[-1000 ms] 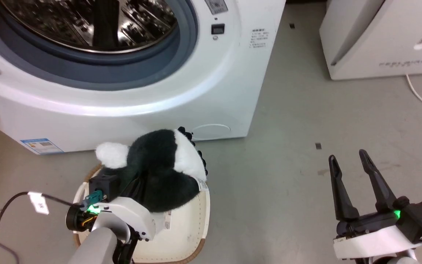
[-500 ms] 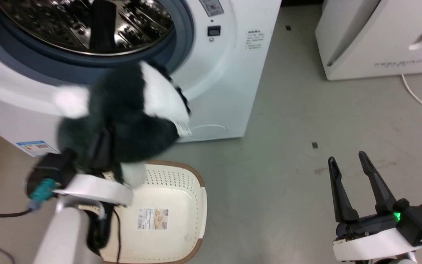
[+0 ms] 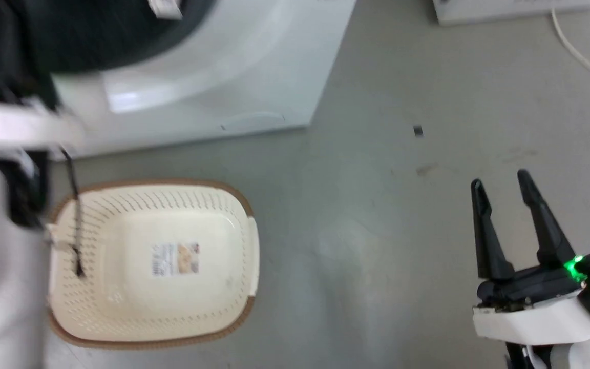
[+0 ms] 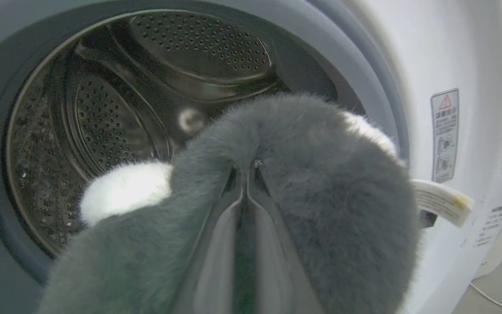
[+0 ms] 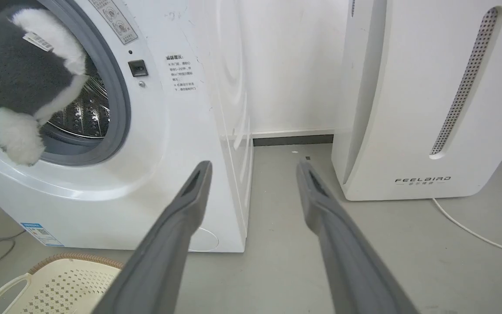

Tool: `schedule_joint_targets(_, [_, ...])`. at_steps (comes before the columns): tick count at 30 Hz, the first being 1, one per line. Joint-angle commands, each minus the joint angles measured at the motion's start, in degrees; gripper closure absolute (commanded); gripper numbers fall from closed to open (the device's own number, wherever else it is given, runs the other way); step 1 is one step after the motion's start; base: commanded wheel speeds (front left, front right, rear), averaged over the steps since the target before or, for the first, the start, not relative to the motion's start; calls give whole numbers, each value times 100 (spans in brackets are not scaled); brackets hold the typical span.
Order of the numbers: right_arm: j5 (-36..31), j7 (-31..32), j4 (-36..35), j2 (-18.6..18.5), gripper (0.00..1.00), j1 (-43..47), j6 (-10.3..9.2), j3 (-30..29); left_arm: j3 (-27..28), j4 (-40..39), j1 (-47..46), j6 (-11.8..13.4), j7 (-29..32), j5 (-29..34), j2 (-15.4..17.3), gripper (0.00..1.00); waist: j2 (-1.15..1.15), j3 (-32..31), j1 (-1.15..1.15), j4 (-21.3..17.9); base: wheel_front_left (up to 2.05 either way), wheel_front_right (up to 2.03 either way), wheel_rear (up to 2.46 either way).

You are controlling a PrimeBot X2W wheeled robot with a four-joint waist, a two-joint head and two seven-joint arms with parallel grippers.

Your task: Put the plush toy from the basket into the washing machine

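Tightly gripped by left pincer (image 4: 245, 169), plush toy (image 4: 325, 200) points lengthwise toward washing machine (image 4: 456, 48).

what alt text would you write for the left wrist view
The left gripper, shut on the black and white plush toy, holds it in front of the open port of the washing machine. The shiny perforated drum shows behind the toy.
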Motion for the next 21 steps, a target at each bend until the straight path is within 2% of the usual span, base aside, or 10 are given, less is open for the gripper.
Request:
schedule_joint_targets(1, [72,-25,-62,-1,0,-108,-5,9,-1,36,-326,-39,76,24,150,100,0,576,0,-297,0,0,0])
schedule_joint_targets(8, [322,-25,-216,-1,0,-396,-5,95,-195,813,-2240,-86,798,40,987,100,0,1467,0,-596,0,0,0])
schedule_joint_targets(12, [463,-25,-254,-1,0,-510,-5,172,-462,1377,-3311,-97,999,239,1435,100,0,1830,0,-743,0,0,0])
schedule_joint_targets(17, [554,-25,-278,-1,0,-608,-5,247,-909,2069,-4456,-104,1184,524,1772,100,0,2169,0,-853,0,0,0])
schedule_joint_targets(21, [607,-25,-300,-1,0,-665,-5,290,-1335,2657,-5006,-106,1363,705,1936,100,0,2318,0,-921,0,0,0])
